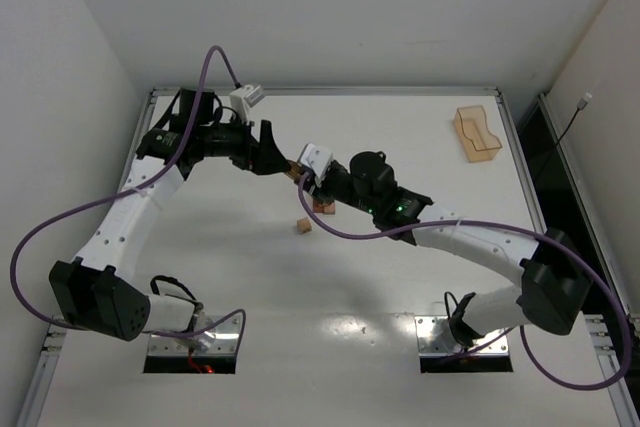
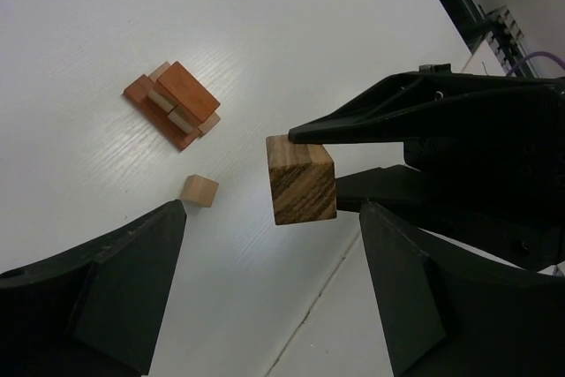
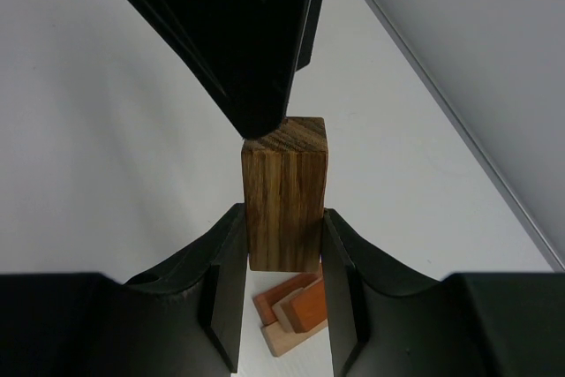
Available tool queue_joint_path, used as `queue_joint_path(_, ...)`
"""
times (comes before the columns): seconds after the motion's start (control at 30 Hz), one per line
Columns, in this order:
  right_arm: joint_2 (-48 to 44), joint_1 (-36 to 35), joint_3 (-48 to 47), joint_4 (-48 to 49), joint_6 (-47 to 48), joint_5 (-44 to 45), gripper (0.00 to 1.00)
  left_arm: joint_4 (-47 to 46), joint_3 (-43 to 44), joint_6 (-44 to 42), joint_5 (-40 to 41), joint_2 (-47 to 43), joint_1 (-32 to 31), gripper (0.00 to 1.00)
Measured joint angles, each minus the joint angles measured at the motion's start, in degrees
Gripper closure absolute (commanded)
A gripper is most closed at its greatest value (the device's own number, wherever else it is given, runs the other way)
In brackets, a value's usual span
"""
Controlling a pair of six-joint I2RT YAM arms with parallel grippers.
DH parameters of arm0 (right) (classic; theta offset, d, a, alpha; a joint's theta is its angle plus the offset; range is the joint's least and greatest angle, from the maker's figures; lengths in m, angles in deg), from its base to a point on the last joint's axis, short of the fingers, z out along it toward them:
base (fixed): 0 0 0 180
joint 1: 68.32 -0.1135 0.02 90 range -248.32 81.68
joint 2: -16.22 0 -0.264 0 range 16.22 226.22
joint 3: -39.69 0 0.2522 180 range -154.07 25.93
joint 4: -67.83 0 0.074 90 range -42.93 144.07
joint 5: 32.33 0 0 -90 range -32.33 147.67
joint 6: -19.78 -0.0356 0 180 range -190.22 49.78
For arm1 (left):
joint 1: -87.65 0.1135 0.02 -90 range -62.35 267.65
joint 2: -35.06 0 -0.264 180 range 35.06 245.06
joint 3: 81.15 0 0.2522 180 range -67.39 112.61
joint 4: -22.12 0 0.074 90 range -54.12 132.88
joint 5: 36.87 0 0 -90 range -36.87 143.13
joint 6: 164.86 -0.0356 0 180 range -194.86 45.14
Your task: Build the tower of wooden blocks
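My right gripper (image 3: 283, 214) is shut on a dark brown wooden block (image 3: 284, 192) and holds it in the air above the table. The block also shows in the left wrist view (image 2: 301, 179), at the tips of the right gripper's fingers (image 2: 415, 116). My left gripper (image 2: 274, 209) is open, its jaws wide apart on either side of the block and not gripping it. One left finger (image 3: 247, 41) reaches the block's far end. The low stack of tan and reddish-orange blocks (image 2: 172, 103) lies on the table below. A small tan cube (image 2: 200, 191) lies beside it.
In the top view both grippers meet near the table's middle, left gripper (image 1: 272, 155) and right gripper (image 1: 305, 175), with the stack (image 1: 323, 207) and loose cube (image 1: 303, 226) just in front. A translucent orange tray (image 1: 476, 133) stands at the back right.
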Motion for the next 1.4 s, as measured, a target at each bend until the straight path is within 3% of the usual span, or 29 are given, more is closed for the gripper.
queue_joint_path(0.73,3.21,-0.33,-3.45,-0.20,-0.07,-0.24,1.00,-1.16,-0.11,0.68,-2.36,1.57,-1.11,0.38)
queue_joint_path(0.87,3.21,-0.63,-3.48,-0.22,-0.07,-0.28,1.00,-1.44,-0.52,1.03,-2.25,1.57,-1.11,0.51)
queue_joint_path(1.0,3.21,-0.63,-3.48,-0.22,-0.07,-0.31,1.00,-1.79,-0.55,1.46,-1.77,1.60,-1.11,0.72)
queue_joint_path(1.1,3.21,-0.63,-3.48,-0.35,-0.02,0.04,1.00,-1.84,-0.55,2.29,-1.42,1.68,-1.14,0.78)
queue_joint_path(1.2,3.21,-0.63,-3.48,-0.37,-0.04,0.11,1.00,-1.88,-0.57,2.58,-1.29,1.73,-1.16,0.78)
queue_joint_path(1.33,3.21,-0.63,-3.48,-0.50,-0.04,0.26,1.00,-2.19,-0.76,2.67,-1.33,1.77,-1.16,0.66)
queue_joint_path(1.4,3.23,-0.63,-3.48,-0.52,-0.04,0.26,1.00,-2.21,-0.81,2.60,-1.36,1.79,-1.16,0.66)
